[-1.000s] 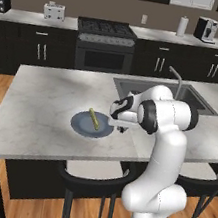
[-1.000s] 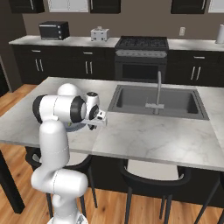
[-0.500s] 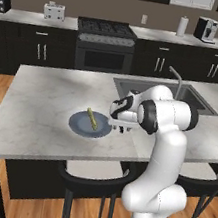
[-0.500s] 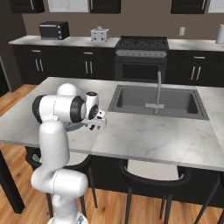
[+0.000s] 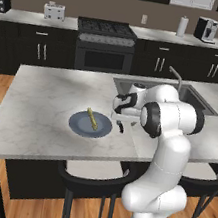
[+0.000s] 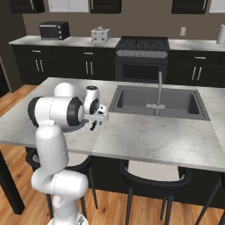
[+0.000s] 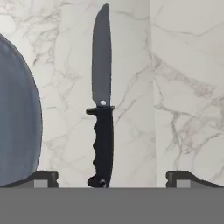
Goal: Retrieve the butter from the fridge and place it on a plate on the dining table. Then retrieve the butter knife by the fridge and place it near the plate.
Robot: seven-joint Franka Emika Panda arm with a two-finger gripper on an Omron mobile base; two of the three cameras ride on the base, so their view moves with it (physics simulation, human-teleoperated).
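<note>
The butter [image 5: 92,119], a slim yellow stick, lies on the round blue-grey plate [image 5: 80,127] on the marble dining table [image 5: 47,95]. Just right of the plate, my gripper [image 5: 120,127] points down at the tabletop. In the hand view the butter knife [image 7: 103,109] lies flat on the marble with its black handle towards me and its dark blade pointing away. It sits between my widely spread fingertips [image 7: 43,178] and touches neither. The gripper [image 7: 111,179] is open and holds nothing. The plate's rim [image 7: 17,122] curves close along the knife's left side. The fridge is out of view.
An inset sink [image 5: 184,96] with a tap [image 6: 159,90] lies right of the gripper. Black chairs [image 5: 94,177] are tucked under the table's near edge. Dark cabinets and a stove [image 5: 104,44] line the back wall.
The gripper's fingers have spread apart and let go of the butter knife, which now rests on the table. The arm has hardly moved.
</note>
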